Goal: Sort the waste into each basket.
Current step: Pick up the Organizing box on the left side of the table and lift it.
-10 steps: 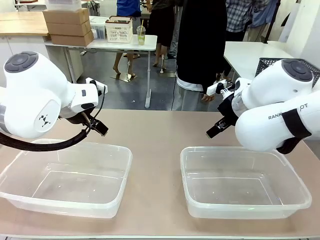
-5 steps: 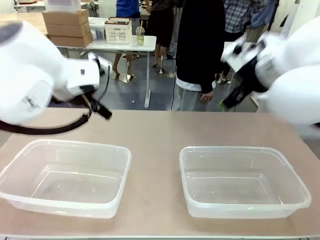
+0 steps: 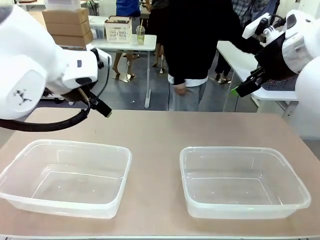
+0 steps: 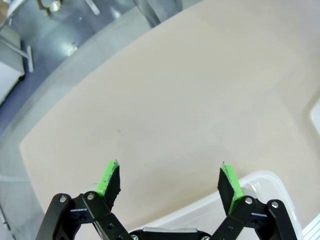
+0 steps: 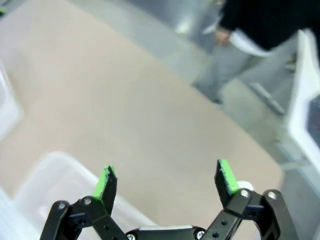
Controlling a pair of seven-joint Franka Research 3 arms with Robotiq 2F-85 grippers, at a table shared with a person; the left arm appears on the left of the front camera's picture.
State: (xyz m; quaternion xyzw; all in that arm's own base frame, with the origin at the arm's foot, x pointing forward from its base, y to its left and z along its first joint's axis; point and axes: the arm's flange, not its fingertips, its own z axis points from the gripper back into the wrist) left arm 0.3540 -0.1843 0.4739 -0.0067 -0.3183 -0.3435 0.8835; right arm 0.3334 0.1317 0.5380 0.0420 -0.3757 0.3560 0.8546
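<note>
Your right gripper (image 3: pixel 239 90) has gone up to the upper right, and your left gripper (image 3: pixel 104 111) rose a little. Both are wide open and empty.

L gripper (image 4: pixel 168 170) is hanging over the table (image 4: pixel 180 90) w/ jaws standing wide apart and nothing btwn them. Green pads (image 4: pixel 107 179) are facing each other across bare tan top. A clear tub (image 4: pixel 267 181) is lying just under the fingers, its rounded corner showing at btm right and its rim running beneath the gripper. What looks like a 2nd tub (image 4: pixel 315 115) is peeking in at the right edge. Grey floor (image 4: pixel 60 50) is showing past the table's edge, top left.
</note>
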